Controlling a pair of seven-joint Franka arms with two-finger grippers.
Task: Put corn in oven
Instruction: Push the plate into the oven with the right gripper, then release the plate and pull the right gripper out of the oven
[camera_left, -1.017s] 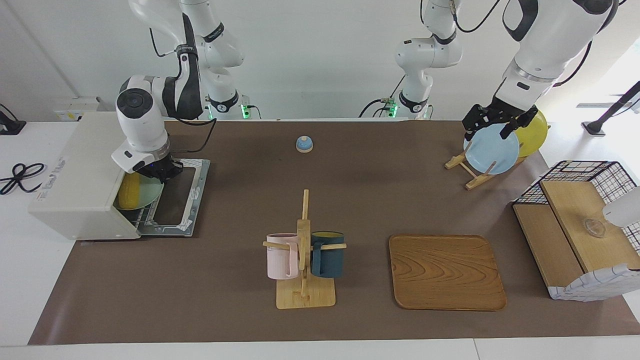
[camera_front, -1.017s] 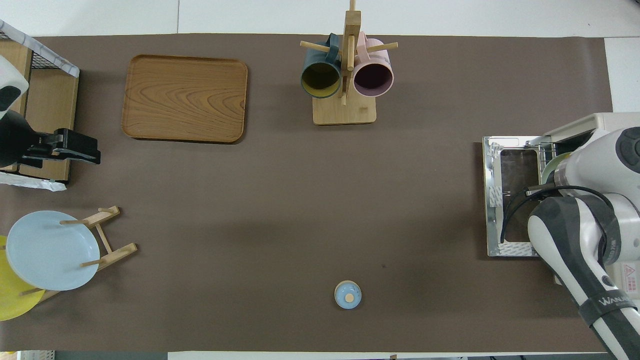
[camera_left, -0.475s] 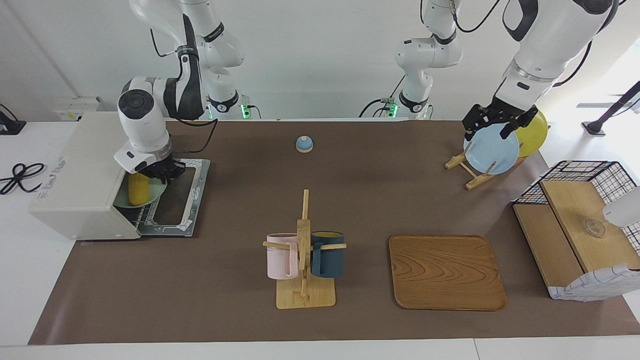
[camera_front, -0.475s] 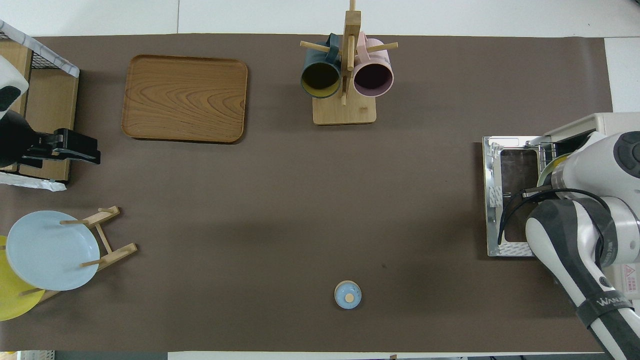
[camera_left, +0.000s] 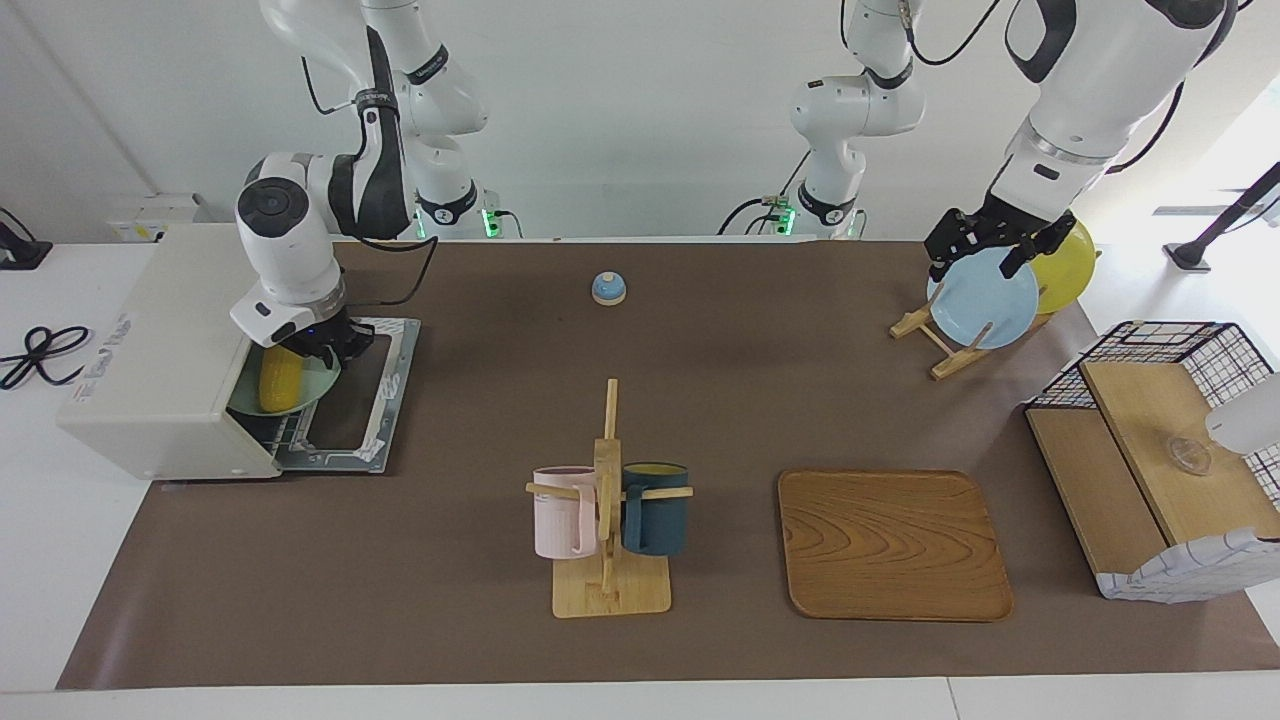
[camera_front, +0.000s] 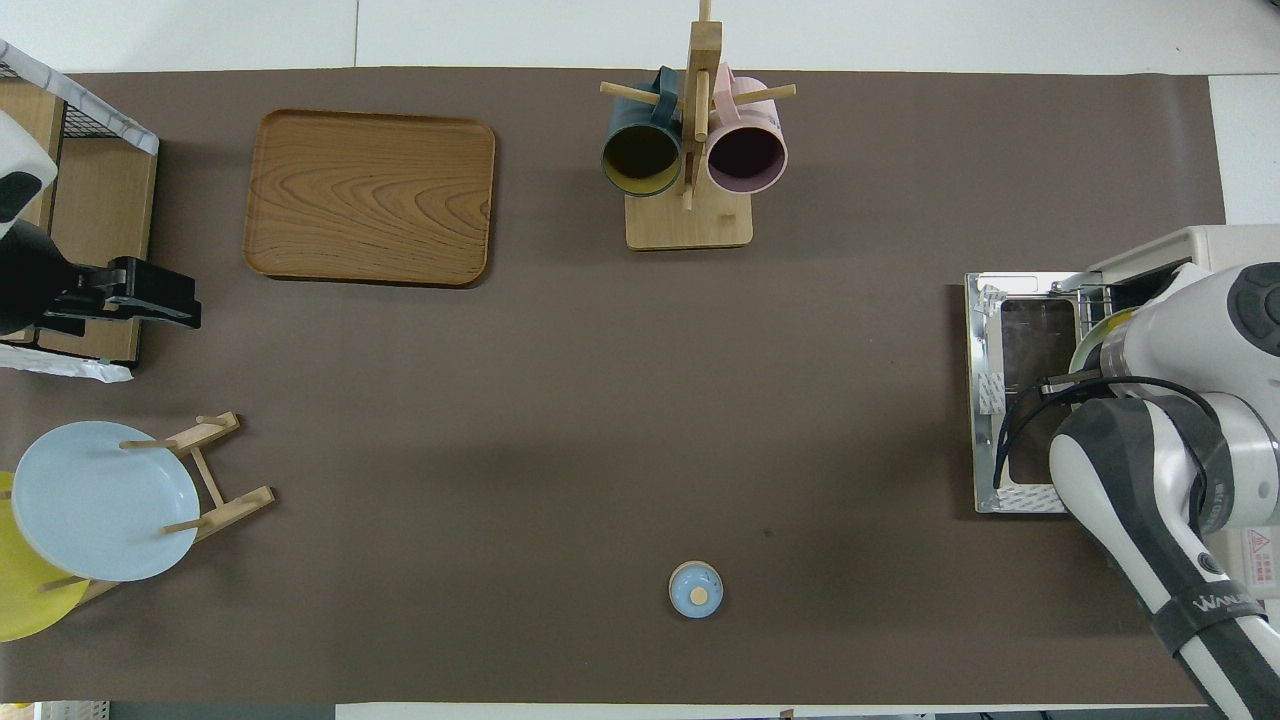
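corn (camera_left: 278, 378) lies on pale green plate (camera_left: 312, 388) inside oven (camera_left: 165, 360), door down. right gripper (camera_left: 327, 345) just above corn; fingers' state unreadable. left gripper (camera_left: 985, 250) spread, waiting by wooden shelf.

Right gripper (camera_left: 325, 345) points downward on a bent wrist, fingers apparently slightly parted. Left gripper (camera_left: 985, 245) hangs raised, fingers spread.

Corn (camera_left: 279, 379): bright yellow ribbed cob, lying on a pale green plate (camera_left: 312, 388) at the oven's mouth. Oven (camera_left: 160, 360): boxy, off-white, at the right arm's end of the table, glass door (camera_left: 352, 400) dropped flat open.
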